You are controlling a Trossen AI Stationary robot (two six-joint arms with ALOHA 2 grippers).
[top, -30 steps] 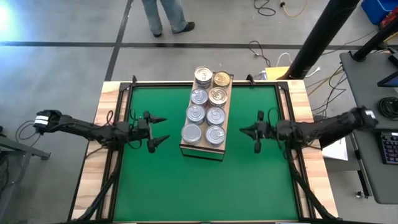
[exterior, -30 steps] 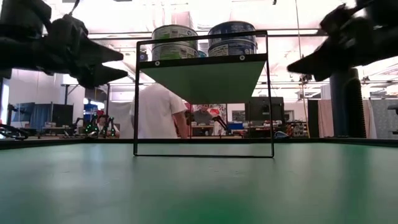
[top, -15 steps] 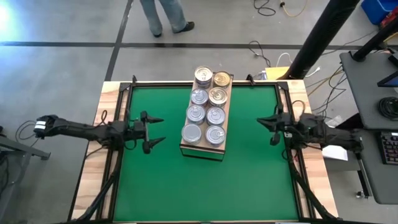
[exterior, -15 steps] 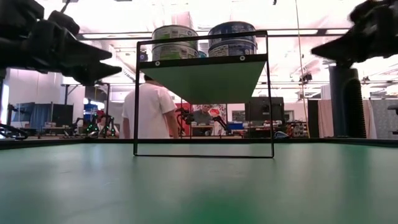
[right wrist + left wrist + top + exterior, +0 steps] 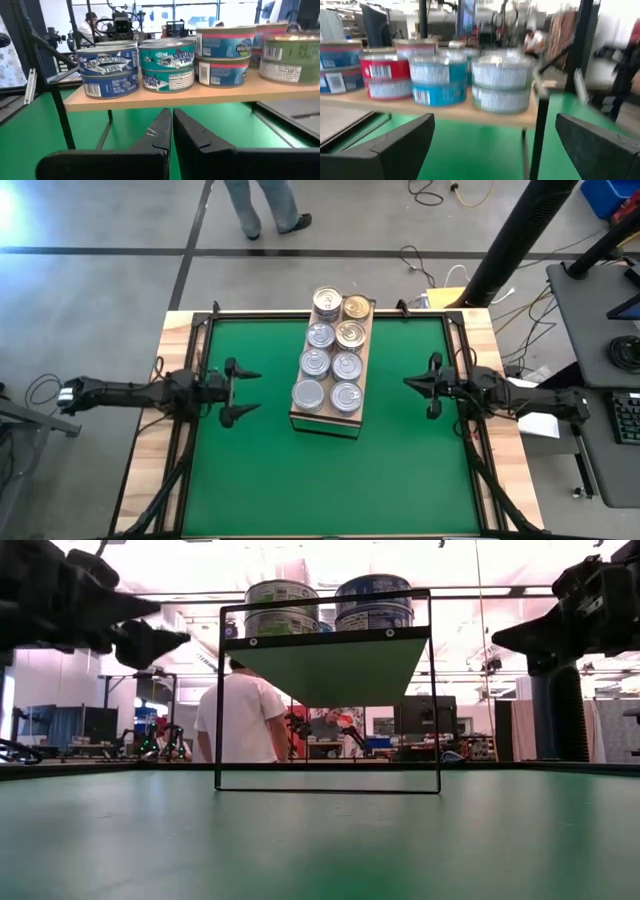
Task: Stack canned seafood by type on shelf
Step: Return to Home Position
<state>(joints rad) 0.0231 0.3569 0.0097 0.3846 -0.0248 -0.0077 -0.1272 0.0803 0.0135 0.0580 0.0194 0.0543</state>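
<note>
The shelf (image 5: 358, 385) is a light-wood board raised on a thin black frame, standing mid-table toward the far edge. The canned seafood (image 5: 331, 352) sits on it in two rows, stacked two high, as both wrist views show (image 5: 501, 82) (image 5: 167, 65). Most lids are silver and a few are gold. My left gripper (image 5: 250, 391) hovers open and level at the left of the shelf, pointing at it (image 5: 495, 135). My right gripper (image 5: 407, 384) hovers shut and level at the right of the shelf, also pointing at it (image 5: 171, 125). Neither holds anything.
The green mat (image 5: 330, 480) lies open in front of the shelf and on both sides of it. A pale wooden frame (image 5: 165, 360) borders the table. A person (image 5: 245, 715) stands beyond the far edge, and a dark post (image 5: 510, 240) rises at the far right.
My right gripper has drawn back from the shelf toward the table's right edge while its arm folded in, staying shut. My left gripper has pulled back slightly toward the left edge, staying open. The cans and shelf have not moved.
</note>
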